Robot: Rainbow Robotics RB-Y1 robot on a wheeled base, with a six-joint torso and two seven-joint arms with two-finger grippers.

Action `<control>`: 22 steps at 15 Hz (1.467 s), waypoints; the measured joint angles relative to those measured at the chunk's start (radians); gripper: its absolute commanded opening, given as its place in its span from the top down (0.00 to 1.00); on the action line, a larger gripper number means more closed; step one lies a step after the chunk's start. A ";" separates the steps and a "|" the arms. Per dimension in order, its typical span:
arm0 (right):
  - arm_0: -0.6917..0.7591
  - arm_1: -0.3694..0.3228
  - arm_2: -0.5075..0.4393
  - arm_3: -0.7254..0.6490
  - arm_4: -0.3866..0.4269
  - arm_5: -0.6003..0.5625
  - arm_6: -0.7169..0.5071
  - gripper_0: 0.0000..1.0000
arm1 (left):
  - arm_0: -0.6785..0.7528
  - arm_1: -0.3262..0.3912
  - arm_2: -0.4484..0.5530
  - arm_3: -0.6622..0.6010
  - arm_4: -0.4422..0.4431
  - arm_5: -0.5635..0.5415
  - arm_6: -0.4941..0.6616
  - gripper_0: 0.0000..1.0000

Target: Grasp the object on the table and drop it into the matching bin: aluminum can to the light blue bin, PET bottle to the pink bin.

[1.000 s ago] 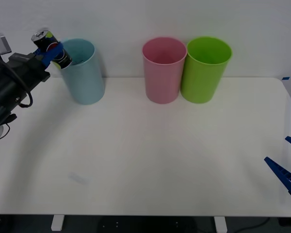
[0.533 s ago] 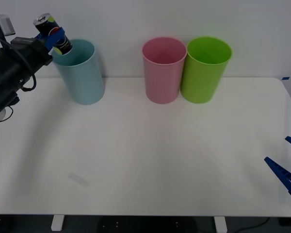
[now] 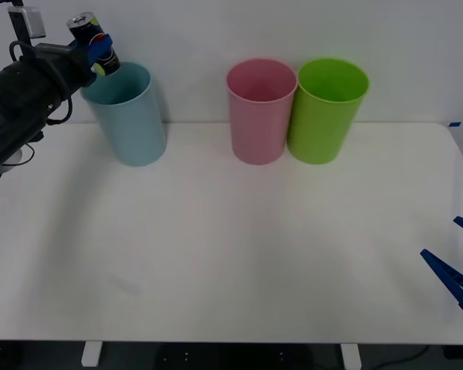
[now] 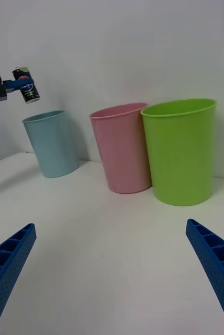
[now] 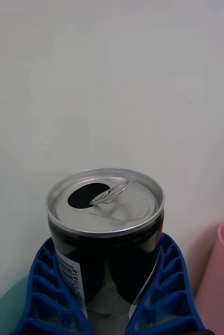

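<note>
since the earlier frame left gripper (image 3: 98, 52) had risen with the aluminum can (image 3: 93, 44) clamped between its jaws, upright, just above the light blue bin (image 3: 131, 116) near rim; right gripper (image 4: 112, 272) parked wide.

Left end effector (image 3: 97, 52) raised and clamped; right end effector (image 4: 112, 277) low, fingers spread.

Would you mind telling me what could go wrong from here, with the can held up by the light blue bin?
1. The left gripper holds the aluminum can upright, above the near-left rim of the light blue bin rather than over its middle. Released now, it might clip the rim and fall onto the table.
2. The can's mouth is open; any leftover liquid could spill.
3. The arm is close to the bin, so a swing might knock it over.
</note>
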 measured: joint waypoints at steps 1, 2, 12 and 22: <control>0.000 0.000 0.000 0.000 0.000 0.000 0.000 0.00 | -0.026 -0.005 0.001 0.032 -0.018 0.000 -0.006 1.00; 0.000 0.000 0.000 0.000 0.000 0.000 0.000 0.00 | -0.054 -0.008 0.003 0.070 -0.037 0.001 -0.014 1.00; 0.000 0.000 0.000 0.000 0.000 0.000 0.000 0.00 | -0.178 -0.040 0.019 0.245 -0.106 0.043 -0.085 0.94; 0.000 0.000 0.000 0.000 0.000 0.000 0.000 0.00 | -0.176 -0.045 0.029 0.246 -0.087 0.034 -0.099 0.00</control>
